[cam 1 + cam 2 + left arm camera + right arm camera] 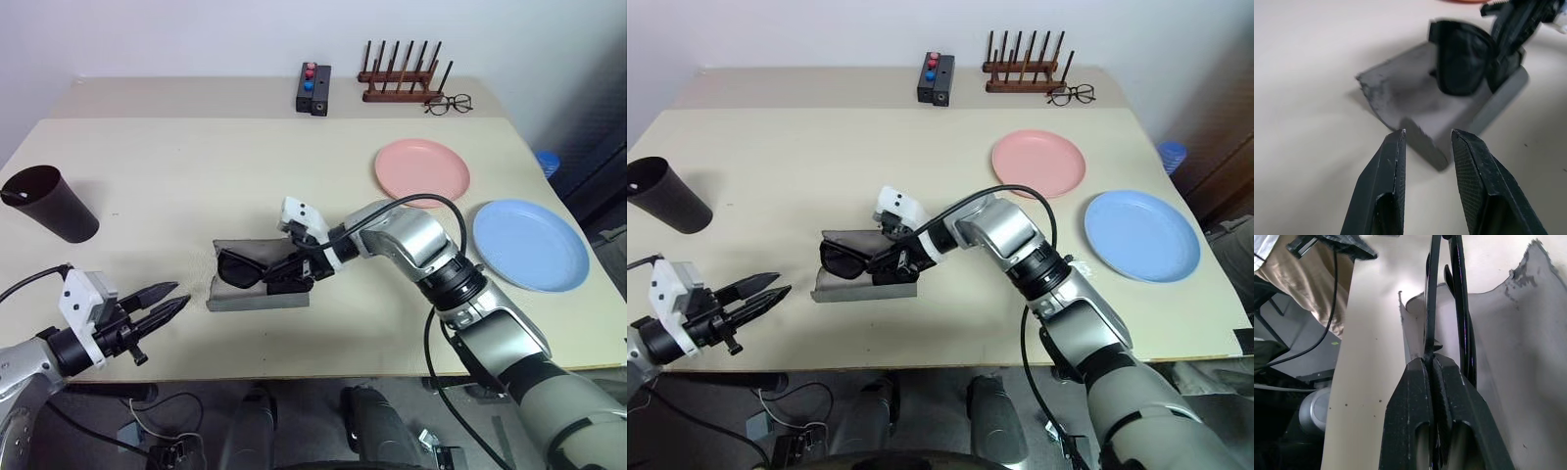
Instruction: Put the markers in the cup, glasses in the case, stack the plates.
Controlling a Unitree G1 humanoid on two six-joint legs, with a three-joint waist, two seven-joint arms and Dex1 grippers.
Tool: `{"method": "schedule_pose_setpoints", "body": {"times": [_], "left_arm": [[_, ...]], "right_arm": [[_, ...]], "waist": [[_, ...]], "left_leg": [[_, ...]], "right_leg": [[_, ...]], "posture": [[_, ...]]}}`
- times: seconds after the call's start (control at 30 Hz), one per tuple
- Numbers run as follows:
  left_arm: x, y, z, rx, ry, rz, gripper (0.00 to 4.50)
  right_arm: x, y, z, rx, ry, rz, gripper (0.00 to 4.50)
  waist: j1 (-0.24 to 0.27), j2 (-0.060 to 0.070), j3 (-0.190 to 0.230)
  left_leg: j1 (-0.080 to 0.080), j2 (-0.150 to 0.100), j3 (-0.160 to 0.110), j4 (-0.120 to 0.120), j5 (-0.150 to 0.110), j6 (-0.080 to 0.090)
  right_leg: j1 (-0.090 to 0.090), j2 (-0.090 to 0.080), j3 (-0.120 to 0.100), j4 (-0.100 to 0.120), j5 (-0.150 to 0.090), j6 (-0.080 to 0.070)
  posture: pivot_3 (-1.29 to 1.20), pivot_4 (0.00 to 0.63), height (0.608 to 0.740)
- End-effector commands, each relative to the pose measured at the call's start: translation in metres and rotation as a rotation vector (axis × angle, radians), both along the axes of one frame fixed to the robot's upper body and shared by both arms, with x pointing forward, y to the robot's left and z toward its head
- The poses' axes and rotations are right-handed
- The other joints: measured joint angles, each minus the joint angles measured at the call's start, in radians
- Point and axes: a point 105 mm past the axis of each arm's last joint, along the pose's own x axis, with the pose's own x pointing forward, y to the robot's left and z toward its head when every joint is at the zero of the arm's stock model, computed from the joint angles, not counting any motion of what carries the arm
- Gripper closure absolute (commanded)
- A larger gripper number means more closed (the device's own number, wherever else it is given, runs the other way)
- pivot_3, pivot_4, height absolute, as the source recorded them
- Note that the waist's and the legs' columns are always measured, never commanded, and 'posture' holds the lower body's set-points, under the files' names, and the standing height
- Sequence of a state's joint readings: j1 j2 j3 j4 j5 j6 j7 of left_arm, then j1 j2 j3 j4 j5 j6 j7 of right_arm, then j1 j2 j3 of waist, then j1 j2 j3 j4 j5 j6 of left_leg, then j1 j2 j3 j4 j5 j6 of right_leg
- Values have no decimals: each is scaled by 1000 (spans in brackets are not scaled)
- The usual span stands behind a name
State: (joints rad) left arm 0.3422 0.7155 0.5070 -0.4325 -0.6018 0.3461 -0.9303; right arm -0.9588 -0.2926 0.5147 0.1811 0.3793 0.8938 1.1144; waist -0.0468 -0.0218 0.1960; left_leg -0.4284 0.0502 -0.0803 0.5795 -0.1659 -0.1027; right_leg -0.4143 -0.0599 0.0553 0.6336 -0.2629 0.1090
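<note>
While the right gripper [286,275] pinches a thin arm of the sunglasses [245,268], they hang partly inside the open grey case [257,294] at table centre. Left gripper [168,304] sits at 8 o'clock from the case, fingers slightly parted, holding nothing, tips pointing toward it. Dark cup [49,203] stands upright at 10 o'clock, near the table's left edge. Pink plate [422,167] at 1 o'clock, blue plate [530,244] at 3 o'clock, side by side, not stacked. Markers not made out.

Bright, even light; soft shadows; blurred wrist-view foregrounds.
</note>
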Motion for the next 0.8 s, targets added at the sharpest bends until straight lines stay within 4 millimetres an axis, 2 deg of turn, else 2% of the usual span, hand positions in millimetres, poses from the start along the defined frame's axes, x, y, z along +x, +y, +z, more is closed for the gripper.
{"method": "schedule_pose_setpoints", "body": {"times": [0.03, 0.13, 0.33, 0.43, 0.47, 0.5, 0.8], "left_arm": [[2, 0, 6, 4, -18, -9, 3034], [4, 1, 8, -7, -23, 2, 3034], [21, 11, 21, -99, -54, 113, 3034], [33, 13, 31, -159, -66, 148, 3887], [41, 11, 33, -161, -62, 156, 4366], [47, 10, 34, -156, -56, 161, 4467], [110, -30, 47, -112, -10, 53, 4467]], "right_arm": [[4, 7, 11, 21, -71, 12, 3107], [12, 8, 21, 66, -129, -23, 1604], [18, -2, 49, 206, -276, -56, 1604], [17, -13, 57, 241, -336, -70, 1518], [14, -20, 60, 255, -359, -68, 1518], [11, -25, 60, 260, -378, -68, 1518], [-20, -67, 36, 189, -565, -29, 1518]], "waist": [[0, 0, 0], [0, 0, 0], [3, 0, 0], [4, 0, 0], [5, 0, 0], [7, 0, 0], [6, -1, 0]], "left_leg": [[0, 0, 0, 0, 0, 0], [0, 0, 0, 0, 0, 0], [0, 0, 0, 0, 0, 0], [0, 0, 0, 0, 0, 0], [0, 0, 0, 0, 0, 0], [0, 0, 0, 0, 0, 0], [1, 0, -1, 1, 1, 0]], "right_leg": [[0, 0, 0, 0, 0, 0], [0, 0, 0, 0, 0, 0], [0, 0, 0, 0, 0, 0], [0, 0, 0, 0, 0, 1], [1, 0, 0, 0, 0, 1], [1, 0, 0, 0, 0, 1], [3, 1, 0, 1, 0, 2]], "posture": [[0, 150, 740], [0, 150, 740], [0, 150, 740], [0, 150, 740], [0, 150, 740], [0, 150, 740], [0, 150, 740]]}}
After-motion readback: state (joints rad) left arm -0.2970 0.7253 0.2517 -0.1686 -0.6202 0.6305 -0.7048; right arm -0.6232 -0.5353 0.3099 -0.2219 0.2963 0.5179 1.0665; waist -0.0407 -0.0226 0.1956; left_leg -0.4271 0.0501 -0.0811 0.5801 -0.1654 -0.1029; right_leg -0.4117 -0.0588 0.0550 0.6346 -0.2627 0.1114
